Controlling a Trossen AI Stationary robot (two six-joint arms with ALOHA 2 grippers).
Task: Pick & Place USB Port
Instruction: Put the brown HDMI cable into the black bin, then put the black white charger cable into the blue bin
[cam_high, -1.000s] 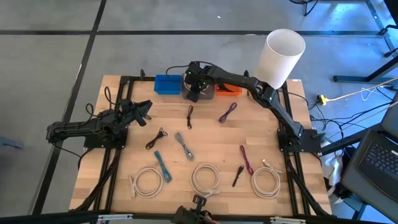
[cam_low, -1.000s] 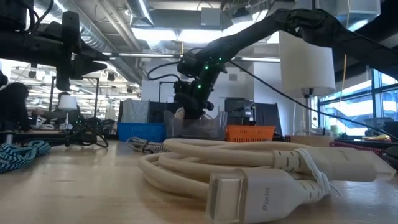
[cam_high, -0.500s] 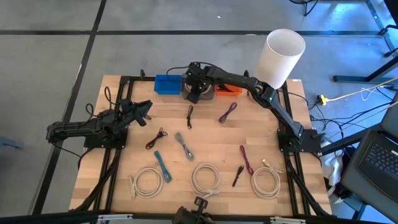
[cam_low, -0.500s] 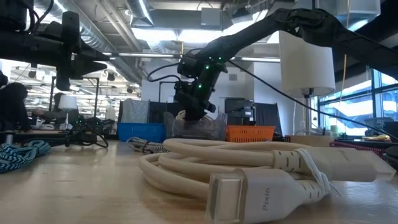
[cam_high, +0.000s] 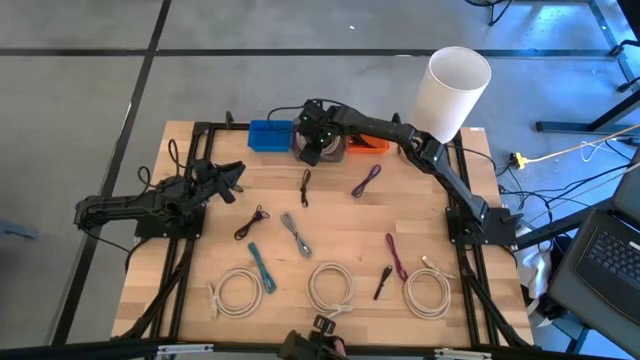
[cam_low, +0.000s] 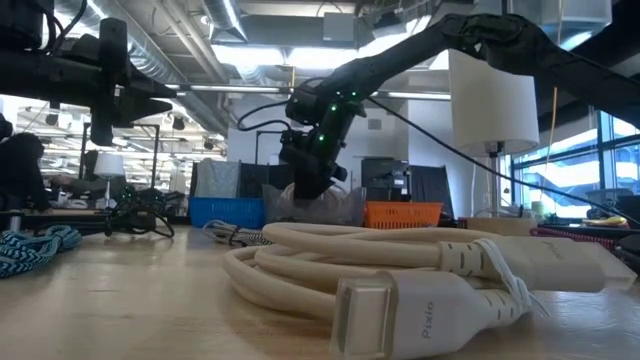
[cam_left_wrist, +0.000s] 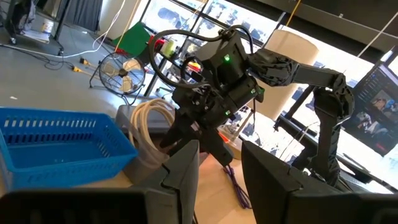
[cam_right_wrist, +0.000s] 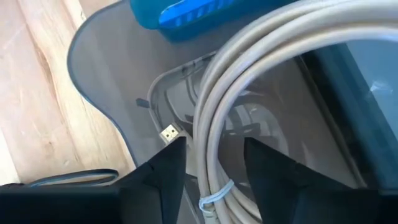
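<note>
A coil of beige USB cable (cam_right_wrist: 249, 81) stands partly inside the clear grey bin (cam_right_wrist: 99, 74) at the table's far edge, between the blue basket (cam_high: 268, 135) and the orange basket (cam_high: 368, 145). In the left wrist view the coil (cam_left_wrist: 149, 118) rises above the bin's rim. A small connector end (cam_right_wrist: 168, 132) lies on the bin floor. My right gripper (cam_high: 312, 145) reaches down into the bin, opening around the coil. My left gripper (cam_high: 235, 180) waits, open, over the table's left side. My right gripper (cam_right_wrist: 214, 171) has the coil's bundled strands (cam_right_wrist: 211, 180) between its two opening fingers, close to the cable tie (cam_right_wrist: 208, 202). It comes from above, slanting down into the bin. The coil stands on edge in the bin; whether its lower end rests on the floor is hidden.
Several loose cables lie on the wooden table: three beige coils (cam_high: 237, 292) (cam_high: 331, 286) (cam_high: 428, 293) near the front edge, plus teal (cam_high: 261, 267), grey (cam_high: 296, 235), black (cam_high: 305, 186), purple (cam_high: 366, 181) and maroon (cam_high: 396, 256) ones. A white cylinder (cam_high: 455, 90) stands at the far right.
My right gripper has begun to open in the grey bin, letting go of the beige coil. The left arm has kept still.
</note>
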